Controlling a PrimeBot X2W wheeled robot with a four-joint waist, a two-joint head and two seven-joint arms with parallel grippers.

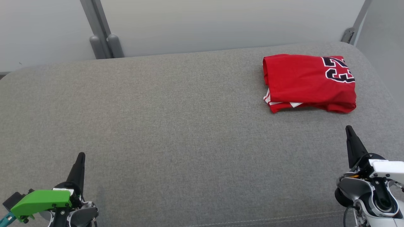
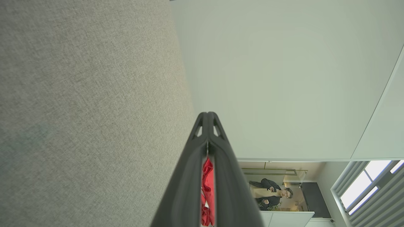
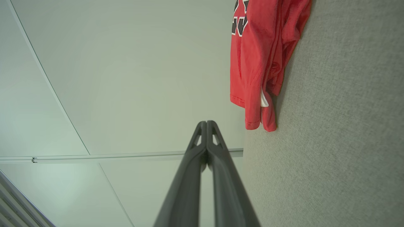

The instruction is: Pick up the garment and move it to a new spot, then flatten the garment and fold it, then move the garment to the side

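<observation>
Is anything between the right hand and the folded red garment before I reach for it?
Nothing visible. Only bare grey cushion lies between the right hand and the red garment, which sits folded at the cushion's far right, apart from the hand.

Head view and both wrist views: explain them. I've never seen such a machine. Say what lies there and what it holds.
It is a wheeled robot with two arms, each ending in two long dark fingers. The head view looks down from its head: left gripper at lower left, right gripper at lower right. Each wrist view looks along one arm's own fingers. A folded red garment lies on the grey cushion, far right, touching neither gripper. Both grippers are shut and hold nothing.
</observation>
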